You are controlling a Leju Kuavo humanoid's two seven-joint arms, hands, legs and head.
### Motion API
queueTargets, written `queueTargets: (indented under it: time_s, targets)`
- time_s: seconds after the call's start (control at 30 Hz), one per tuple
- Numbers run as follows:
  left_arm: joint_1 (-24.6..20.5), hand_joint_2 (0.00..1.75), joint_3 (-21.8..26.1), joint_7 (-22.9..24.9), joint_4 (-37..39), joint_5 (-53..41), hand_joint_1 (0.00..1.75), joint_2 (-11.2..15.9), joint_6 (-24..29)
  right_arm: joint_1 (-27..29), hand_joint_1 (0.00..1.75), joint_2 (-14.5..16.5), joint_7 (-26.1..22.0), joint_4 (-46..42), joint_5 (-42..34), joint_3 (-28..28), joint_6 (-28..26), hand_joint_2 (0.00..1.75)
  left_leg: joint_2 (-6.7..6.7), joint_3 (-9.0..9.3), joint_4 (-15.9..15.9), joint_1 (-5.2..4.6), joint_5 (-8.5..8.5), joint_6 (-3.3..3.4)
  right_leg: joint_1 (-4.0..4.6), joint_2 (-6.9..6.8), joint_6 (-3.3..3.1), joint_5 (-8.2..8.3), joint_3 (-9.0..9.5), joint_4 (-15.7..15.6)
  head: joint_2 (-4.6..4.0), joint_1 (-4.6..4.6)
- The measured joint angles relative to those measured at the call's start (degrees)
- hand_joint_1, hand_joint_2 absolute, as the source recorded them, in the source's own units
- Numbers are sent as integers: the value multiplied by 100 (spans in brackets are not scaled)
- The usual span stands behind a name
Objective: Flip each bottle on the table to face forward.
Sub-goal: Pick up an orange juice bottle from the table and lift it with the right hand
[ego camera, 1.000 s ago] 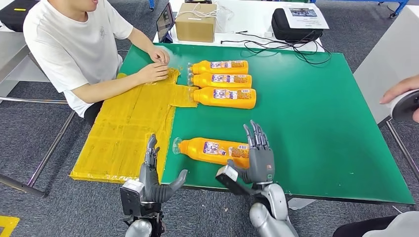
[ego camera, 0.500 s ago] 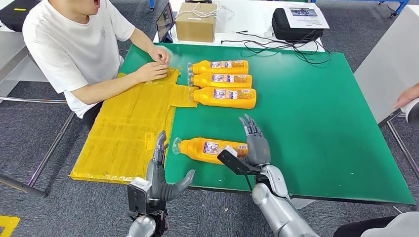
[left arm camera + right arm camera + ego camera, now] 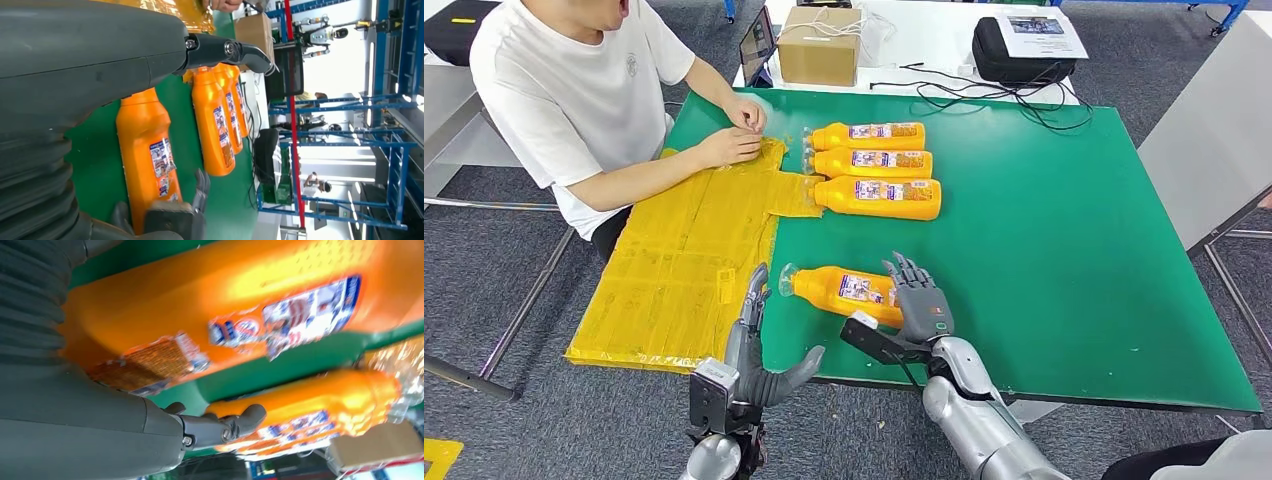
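The green table (image 3: 1044,260) carried everything, with a yellow sheet (image 3: 674,270) draped over its left part where a seated person (image 3: 574,100) worked. Three orange bottles (image 3: 876,198) lay in a row toward the table's far side, labels up. A fourth orange bottle (image 3: 842,290) lay alone near the table's front edge, cap pointing toward the sheet. The right hand (image 3: 921,305) was moving down beside that bottle's base end, its fingers (image 3: 904,270) open, holding nothing. The left hand (image 3: 759,355) hung at the front edge near the cap, fingers spread, holding nothing. A one-ended push could probably spin the bottle or roll it off the front edge.
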Motion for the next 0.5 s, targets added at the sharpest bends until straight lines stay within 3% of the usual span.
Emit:
queueTargets:
  time_s: [0.33,0.5]
  targets:
    - [68,175,32,8,-167,-1,0,-7,4,-69,0,-107,1052,-82,809,374,-5,175,-2,-5,0,-2,-1,0,-1,-3,0,-1,-2,0,0,1]
    - [90,175,57,8,-202,-1,0,-13,6,-69,0,-173,1172,-128,926,445,-43,175,-2,-5,0,-5,-1,0,-3,-3,0,-1,-3,0,0,0]
